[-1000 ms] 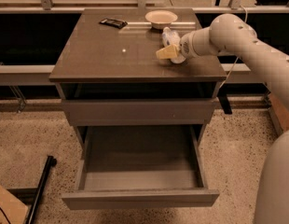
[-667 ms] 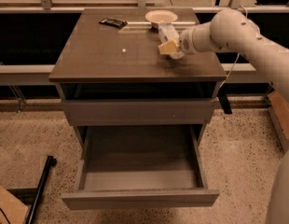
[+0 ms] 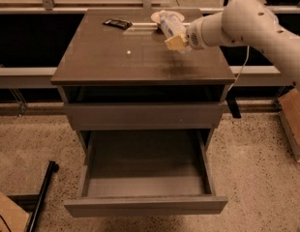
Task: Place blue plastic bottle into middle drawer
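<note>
Gripper (image 3: 174, 36), over rear-right of cabinet top (image 3: 116, 59): cream matt pads (image 3: 177, 43), clamped on blue plastic bottle (image 3: 169, 23), clear glossy plastic. Arm (image 3: 247, 21): smooth white shell, slight sheen. Middle drawer (image 3: 145, 205) & cabinet top: grey-brown, matt, smooth. Floor (image 3: 256, 163): speckled, rough-looking.

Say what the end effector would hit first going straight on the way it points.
The end effector, gripping the blue plastic bottle, points toward the picture's left and slightly down over the cabinet top. It would probably meet that top first, though depth is unclear.
</note>
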